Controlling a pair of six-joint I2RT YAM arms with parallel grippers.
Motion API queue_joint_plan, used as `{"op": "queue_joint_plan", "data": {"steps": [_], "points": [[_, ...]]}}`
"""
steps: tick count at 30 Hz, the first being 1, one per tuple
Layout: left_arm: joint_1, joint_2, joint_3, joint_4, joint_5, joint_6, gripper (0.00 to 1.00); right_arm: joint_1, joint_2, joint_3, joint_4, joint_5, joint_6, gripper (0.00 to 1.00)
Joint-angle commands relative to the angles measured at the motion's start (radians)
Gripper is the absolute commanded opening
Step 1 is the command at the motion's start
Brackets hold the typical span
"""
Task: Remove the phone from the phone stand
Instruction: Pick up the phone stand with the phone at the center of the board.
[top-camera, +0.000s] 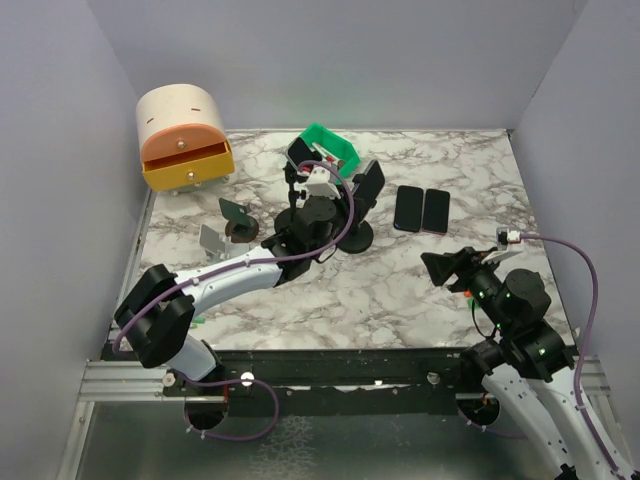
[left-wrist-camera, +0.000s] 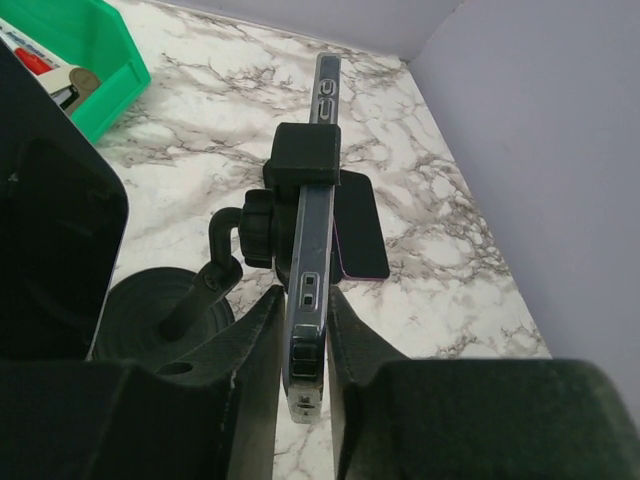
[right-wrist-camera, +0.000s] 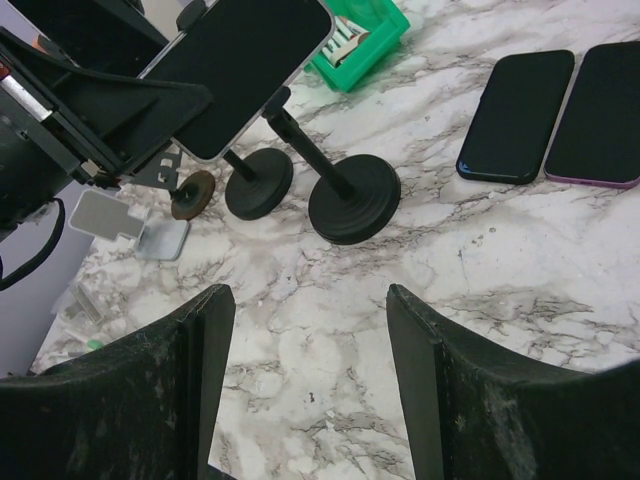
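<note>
**Left gripper at the handset's edge, phone in its stand**

My left gripper (left-wrist-camera: 305, 335) stands at the lower end of the phone (left-wrist-camera: 312, 225), which the wrist camera sees edge-on. Its fingers (left-wrist-camera: 255, 345) are drawn in narrow, one against each face of the phone. I cannot tell whether they pinch it or merely flank it.

The phone sits in the black clamp of the phone stand (left-wrist-camera: 305, 160). The stand's neck runs down to a round base on the marble table (top-camera: 400, 290), near the middle of the tabletop. From overhead, my left arm reaches in from the near left corner to meet it.

A second stand (right-wrist-camera: 258, 183) with a smaller round base stands just beside the first. A green bin (top-camera: 335, 150) holding small items sits behind both. To the right of the stands, two dark phones (top-camera: 421, 209) lie flat side by side, apart from the stand bases.

My right gripper (right-wrist-camera: 310, 370) hovers over the marble on the right side of the table, well apart from the stands. Its jaws are spread wide and have hold of nothing.

A cream box with an orange drawer (top-camera: 185, 140) sits in the far left corner. Two small flat plates (top-camera: 225, 225) stand near it on the left.
</note>
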Motion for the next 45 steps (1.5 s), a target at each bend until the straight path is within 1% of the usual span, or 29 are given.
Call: {"op": "queue_joint_plan", "data": {"steps": [1,6,12,19,24,31,33,39,43,45], "points": [[0.004,0.003,-0.016,0.045,0.063,0.009,0.2,0.004,-0.011,0.023,-0.018,0.023,-0.006,0.67],[0.004,-0.016,-0.032,0.061,0.096,0.019,0.08,0.004,-0.011,0.023,-0.017,0.026,-0.004,0.67],[0.004,-0.057,-0.058,0.078,0.131,0.02,0.0,0.005,-0.011,0.026,-0.022,0.028,-0.003,0.67],[-0.001,-0.101,-0.079,0.098,0.227,-0.004,0.0,0.004,-0.013,0.034,-0.023,0.029,-0.003,0.67],[-0.007,-0.138,-0.091,0.104,0.269,-0.011,0.0,0.005,-0.012,0.046,-0.031,0.029,-0.002,0.67],[-0.009,-0.218,-0.102,0.103,0.371,0.009,0.0,0.004,-0.013,0.092,-0.058,0.045,-0.019,0.67],[-0.009,-0.258,-0.112,0.1,0.423,0.025,0.0,0.004,-0.011,0.116,-0.064,0.053,-0.037,0.67],[-0.009,-0.398,-0.165,0.05,0.504,0.098,0.0,0.004,0.013,0.204,-0.079,0.049,-0.145,0.67],[-0.009,-0.485,-0.198,-0.003,0.54,0.182,0.0,0.004,0.055,0.242,-0.067,-0.001,-0.205,0.67],[-0.008,-0.513,-0.212,-0.022,0.574,0.231,0.0,0.004,0.081,0.252,-0.037,-0.062,-0.227,0.68]]}}
